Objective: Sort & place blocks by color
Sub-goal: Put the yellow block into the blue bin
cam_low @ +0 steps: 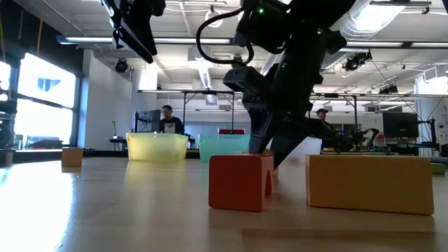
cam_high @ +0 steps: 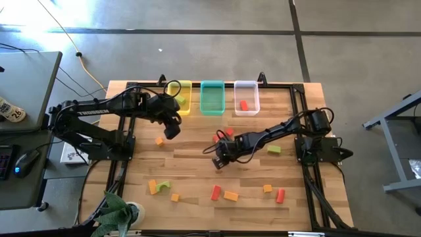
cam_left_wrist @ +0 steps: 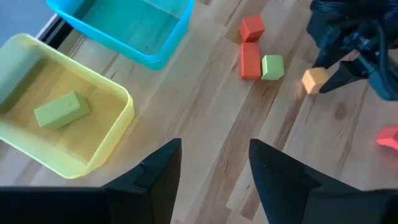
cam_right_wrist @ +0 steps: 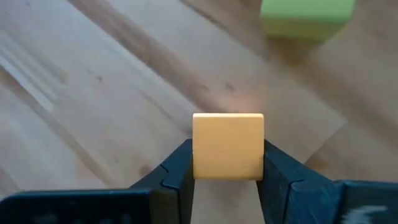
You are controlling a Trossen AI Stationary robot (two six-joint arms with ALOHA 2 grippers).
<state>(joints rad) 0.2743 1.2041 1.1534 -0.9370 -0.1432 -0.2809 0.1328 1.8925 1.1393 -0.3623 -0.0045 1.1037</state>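
Note:
My right gripper (cam_right_wrist: 228,163) is shut on a small orange block (cam_right_wrist: 228,144), low over the middle of the table (cam_high: 218,161). My left gripper (cam_left_wrist: 214,152) hangs open and empty above the table, just in front of the yellow bin (cam_high: 179,97). A green block (cam_left_wrist: 61,111) lies flat in the yellow bin. One red block (cam_high: 244,105) lies in the clear bin (cam_high: 247,97). The teal bin (cam_high: 212,97) stands between them. Two red blocks (cam_left_wrist: 250,59) and a green one (cam_left_wrist: 272,66) lie together beside the right gripper. Several red, orange and green blocks lie near the front edge. My right gripper pinches the orange block between its two fingers, one on each of two opposite side faces (cam_right_wrist: 198,155). The fingers (cam_left_wrist: 339,78) come down at a slant from the table's right. The block sits square in the hold; whether it is clear of the table I cannot tell.
A green block (cam_high: 274,150) lies to the right of the right gripper, an orange one (cam_high: 159,141) below the left gripper. In the low view a red arch block (cam_low: 240,182) and a big orange block (cam_low: 369,183) stand near the front edge. A plant (cam_high: 118,214) stands at the front left corner.

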